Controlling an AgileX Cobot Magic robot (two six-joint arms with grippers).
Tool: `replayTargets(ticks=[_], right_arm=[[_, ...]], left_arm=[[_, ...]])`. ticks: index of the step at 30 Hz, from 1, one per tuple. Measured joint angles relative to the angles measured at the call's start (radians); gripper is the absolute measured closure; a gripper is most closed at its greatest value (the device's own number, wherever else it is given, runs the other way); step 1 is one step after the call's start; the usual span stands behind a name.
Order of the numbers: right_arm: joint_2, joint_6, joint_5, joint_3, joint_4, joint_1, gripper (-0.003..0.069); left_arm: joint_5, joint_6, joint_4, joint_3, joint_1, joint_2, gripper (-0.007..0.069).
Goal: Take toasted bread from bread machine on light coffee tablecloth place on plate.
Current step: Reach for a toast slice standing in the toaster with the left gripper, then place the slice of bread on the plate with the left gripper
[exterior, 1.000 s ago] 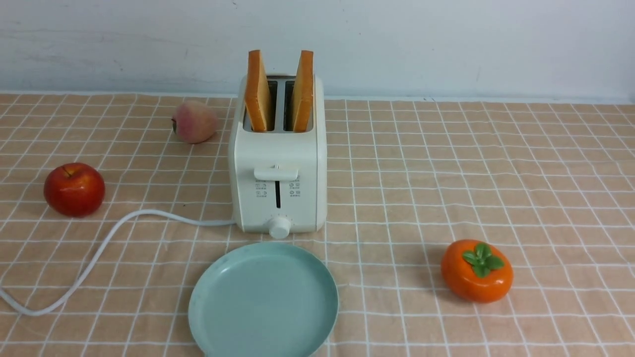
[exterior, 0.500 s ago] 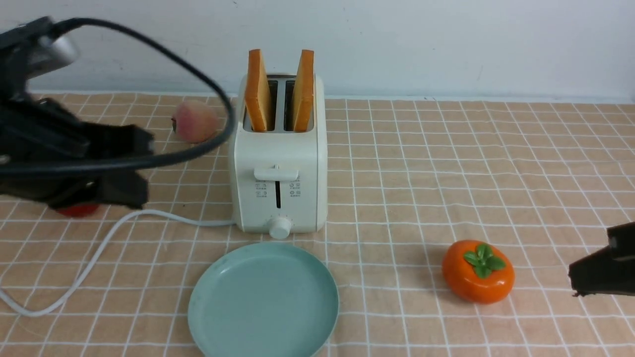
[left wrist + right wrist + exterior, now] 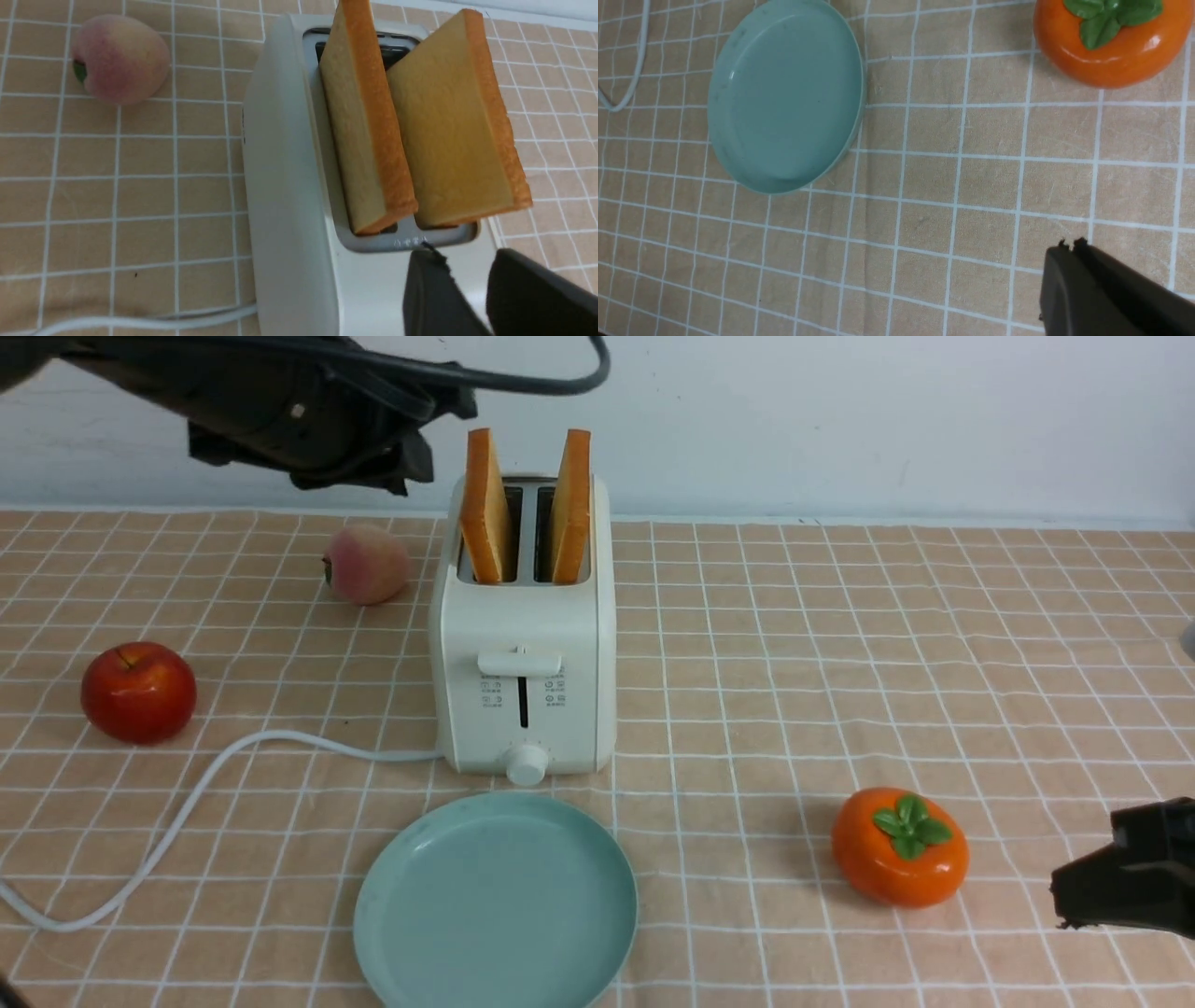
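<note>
1. The light coffee tablecloth (image 3: 840,644) covers the whole worktop, and its white grid runs back to the wall.
2. The bread machine (image 3: 523,691) stands upright near the middle of the cloth, with its lever and knob facing the robot. Its white cord (image 3: 187,803) trails off to the left.
3. The plate (image 3: 495,905) lies flat on the cloth just in front of the bread machine.
4. The left claw (image 3: 467,266) hovers high at the bread machine's left, close to the slices but not touching them. Its dark fingers stand narrowly apart and hold nothing.
5. The right claw (image 3: 1060,901) hovers well above the cloth at the far right, fingers pressed together on nothing.
6. The toasted bread (image 3: 485,513) stands on edge in the bread machine, one slice per slot. The right-hand slice (image 3: 571,513) leans away from the other.
7. A persimmon (image 3: 898,847) rests to the right of the plate, an apple (image 3: 138,693) sits far left, and a peach (image 3: 366,565) lies at the bread machine's left.
</note>
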Motion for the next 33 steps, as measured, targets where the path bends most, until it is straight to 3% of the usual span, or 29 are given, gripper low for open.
replayTargets(ticks=[1,2,3,4,9,12,14,16,17,23,28,33], right_arm=[[0.0,0.0,-0.001,0.0,0.0,0.0,0.0659],[0.0,0.0,-0.007,0.0,0.001,0.0,0.0657],[0.0,0.0,-0.009,0.0,0.001,0.0,0.0657],[0.0,0.0,-0.014,0.0,0.001,0.0,0.0657],[0.0,-0.003,-0.022,0.0,0.001,0.0,0.0655],[0.0,-0.003,-0.022,0.0,0.001,0.0,0.0655],[0.0,-0.003,-0.022,0.0,0.001,0.0,0.0652],[0.0,-0.007,-0.022,0.0,0.001,0.0,0.065],[0.0,-0.013,-0.022,0.0,0.001,0.0,0.0648],[0.0,-0.038,-0.022,0.0,0.001,0.0,0.0644],[0.0,-0.053,-0.022,0.0,0.001,0.0,0.0643],[0.0,-0.056,-0.022,0.0,0.001,0.0,0.0636]], left_arm=[[0.0,0.002,0.0,-0.005,0.0,0.006,0.0365],[0.0,0.018,-0.02,-0.044,0.0,0.06,0.028],[0.0,0.021,-0.026,-0.054,0.0,0.066,0.027],[-0.001,0.043,-0.047,-0.089,0.0,0.121,0.0188],[-0.018,0.083,-0.068,-0.162,0.0,0.247,0.0095],[-0.024,0.077,-0.068,-0.17,0.0,0.286,0.0129],[-0.029,0.062,-0.058,-0.174,-0.001,0.303,0.0289],[0.007,0.051,-0.021,-0.174,-0.001,0.287,0.0514],[0.017,0.046,-0.002,-0.173,-0.001,0.274,0.0545],[0.071,0.02,0.042,-0.173,-0.002,0.096,0.0524],[0.216,0.032,0.028,-0.168,-0.002,-0.15,0.0524],[0.26,0.04,-0.017,0.008,-0.002,-0.319,0.0524]])
